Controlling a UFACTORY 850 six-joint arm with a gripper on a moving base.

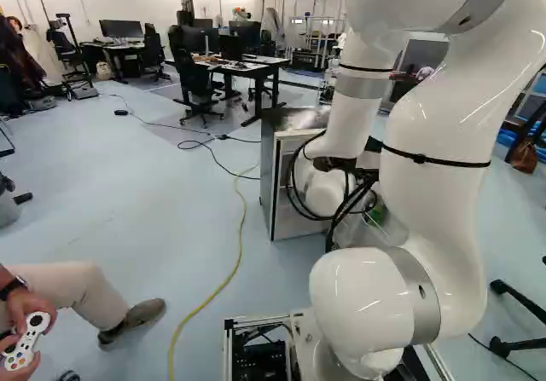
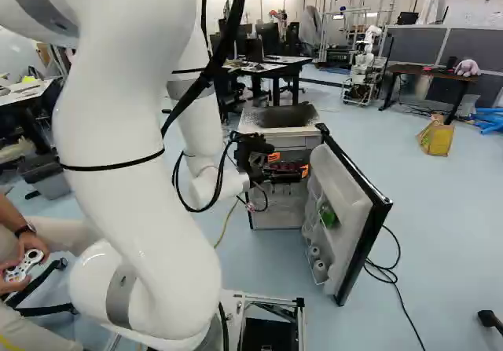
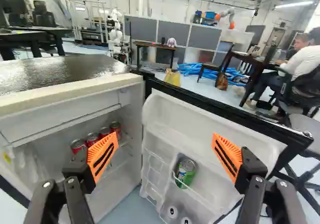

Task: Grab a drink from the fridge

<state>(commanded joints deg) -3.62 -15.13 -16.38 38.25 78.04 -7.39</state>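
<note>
At the right base view's middle, my gripper [image 2: 289, 169] reaches in front of the fridge [image 2: 283, 137], whose door [image 2: 343, 202] is swung wide. In the wrist view the gripper [image 3: 165, 156] stands wide open, nothing between its orange pads. A green can [image 3: 185, 174] sits in a door shelf, seen between and beyond the fingers. Several red cans [image 3: 104, 133] stand in a row on a shelf inside the fridge, beyond one finger. Two more can tops [image 3: 172, 212] show lower in the door. The fridge's dark top [image 3: 55, 73] is level beside the gripper.
A person holding a controller [image 1: 27, 340] sits close at the left of the left base view. A yellow cable [image 1: 235, 253] crosses the floor. Black cables [image 2: 387, 271] lie beside the fridge door. Desks [image 1: 241, 67] and another robot [image 2: 363, 67] stand farther back.
</note>
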